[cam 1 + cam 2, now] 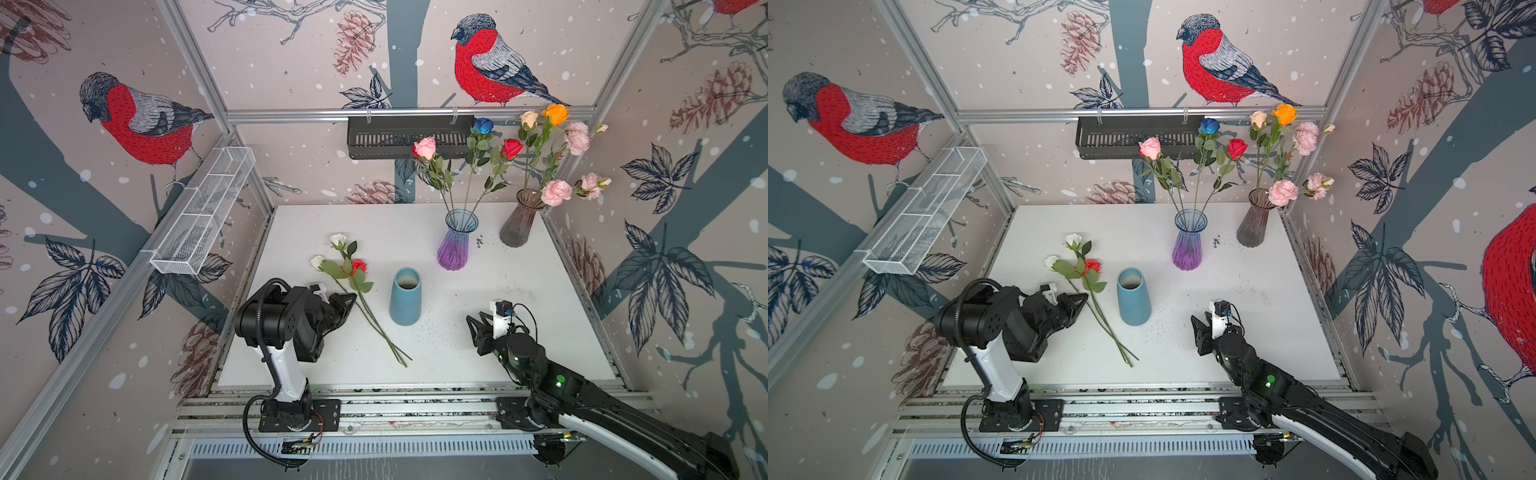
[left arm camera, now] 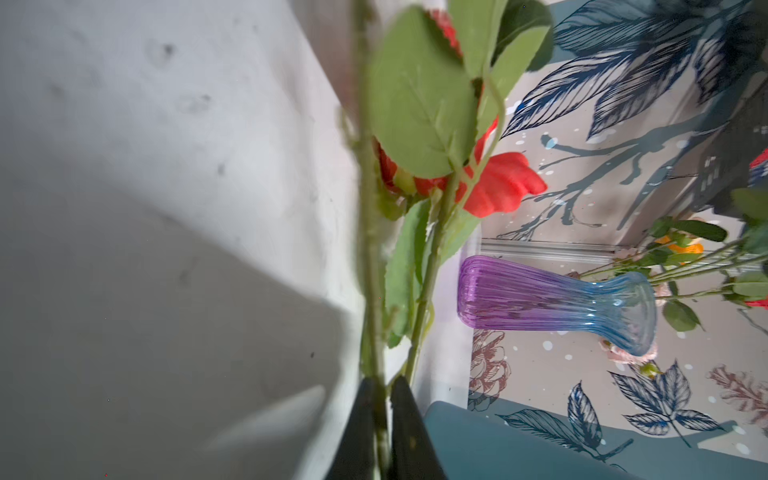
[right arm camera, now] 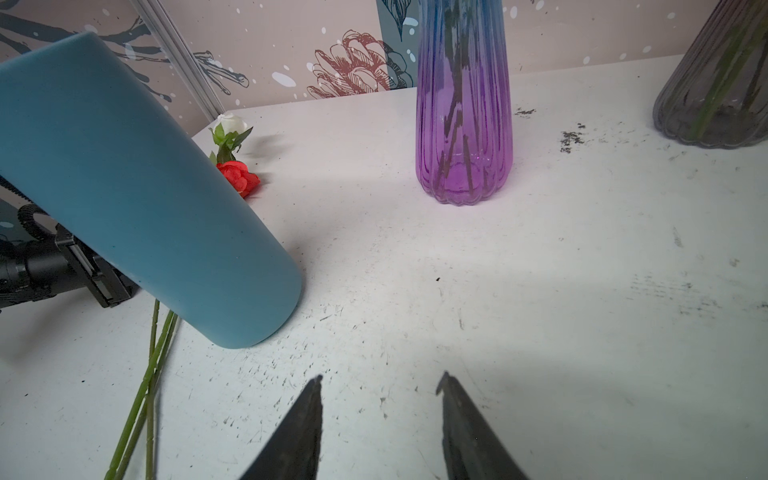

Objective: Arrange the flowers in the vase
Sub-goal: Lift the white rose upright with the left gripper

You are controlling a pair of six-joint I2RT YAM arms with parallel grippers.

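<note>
I see a wide bare patch of the table [image 1: 561,291] on the near right, just past my right gripper [image 1: 475,318], where a hand can pass with nothing in the way. On the left, the blue vase [image 1: 405,297] stands just beside the loose flowers [image 1: 358,267] lying flat, so the gap there is tight. Far right, the purple vase [image 1: 455,243] and the grey vase [image 1: 519,222] stand apart, with tall flowers [image 1: 511,148] leaning out above them and blocking the air there.

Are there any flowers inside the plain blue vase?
No, in a top view the blue vase has an empty mouth, and the loose flowers lie on the table beside it.
</note>
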